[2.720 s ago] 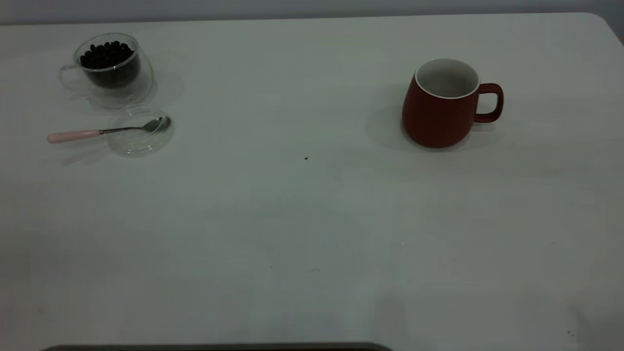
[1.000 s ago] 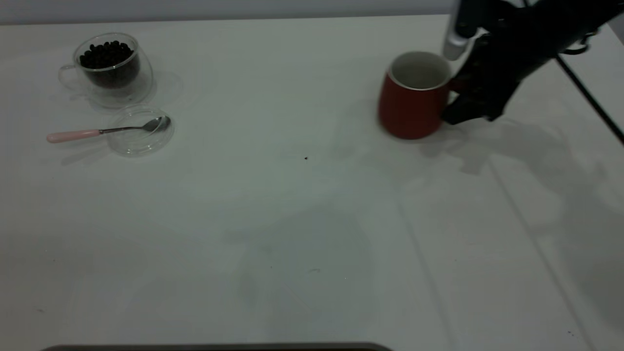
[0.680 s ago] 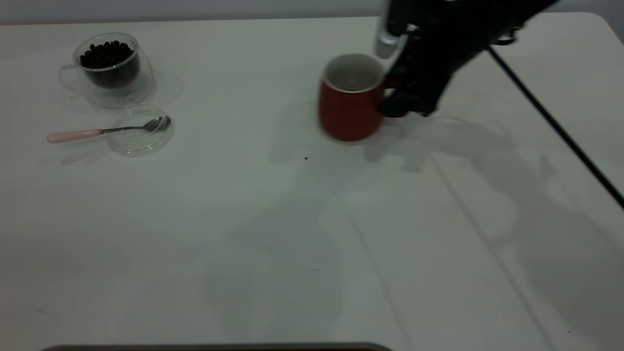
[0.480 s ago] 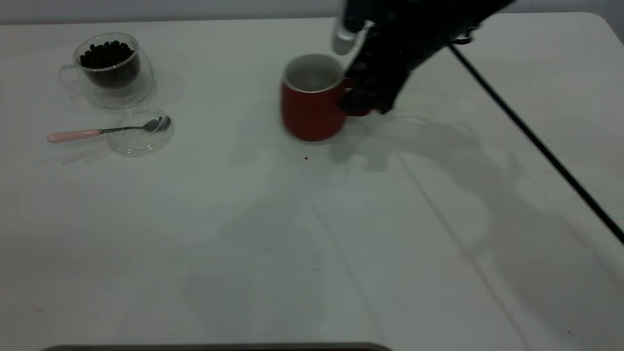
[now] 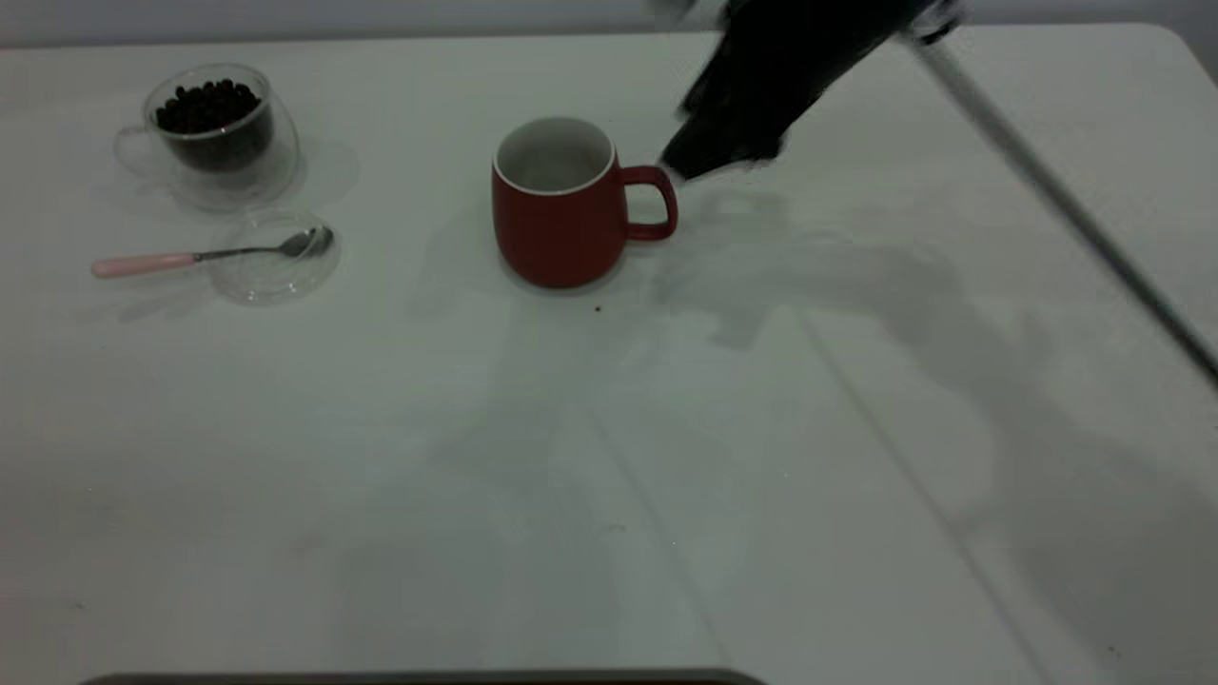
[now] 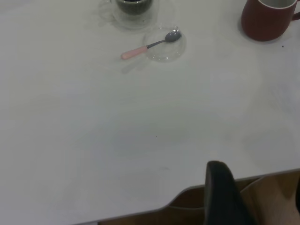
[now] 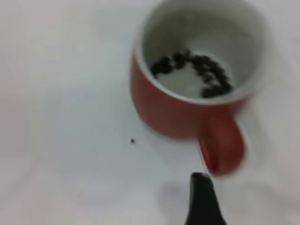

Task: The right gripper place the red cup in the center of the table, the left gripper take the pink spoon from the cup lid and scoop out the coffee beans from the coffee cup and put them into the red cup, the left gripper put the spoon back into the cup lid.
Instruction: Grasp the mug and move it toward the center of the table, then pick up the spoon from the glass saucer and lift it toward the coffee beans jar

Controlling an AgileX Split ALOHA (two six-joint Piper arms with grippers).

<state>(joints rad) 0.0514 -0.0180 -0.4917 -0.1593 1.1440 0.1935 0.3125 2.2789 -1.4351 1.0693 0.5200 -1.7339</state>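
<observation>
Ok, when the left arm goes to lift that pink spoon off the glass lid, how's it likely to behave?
The pink spoon looks stiff and probably light. Its metal bowl rests in the cup lid while the handle overhangs the table, so it may pivot or skid on glass. The thin handle could twist in the tool.

The red cup (image 5: 557, 214) stands upright near the middle of the desk (image 5: 609, 457), handle toward the right arm's side, white inside, with a few dark beans at its bottom in the right wrist view. At the desk's far left the glass cup (image 5: 221, 133) stands upright, holding a heap of beans (image 5: 205, 107). Just in front of it lies the clear lid (image 5: 276, 257); the spoon (image 5: 205, 255) rests with its metal bowl in the lid and its pink handle sticking out over the rim, away from the red cup.
</observation>
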